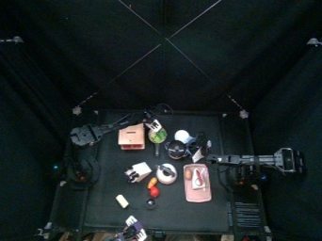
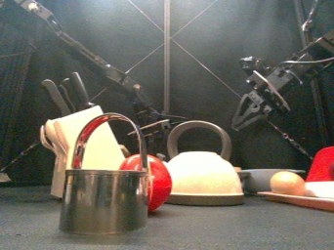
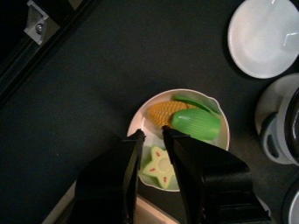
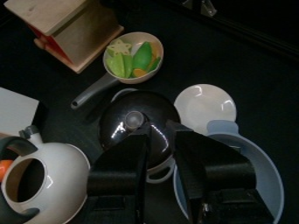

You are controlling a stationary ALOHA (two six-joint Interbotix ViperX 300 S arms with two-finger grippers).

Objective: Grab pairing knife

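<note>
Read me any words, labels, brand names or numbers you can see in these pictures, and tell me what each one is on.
No text can be read in any view.
The knife block, kettle, metal cup and bowl of toy food show no lettering.
The pairing knife is too small to show any marking.
The pink board looks plain from above.

Shiny metal cup [image 2: 104,190], glossy black lid [image 4: 138,122], matt table [image 1: 107,184].
</note>
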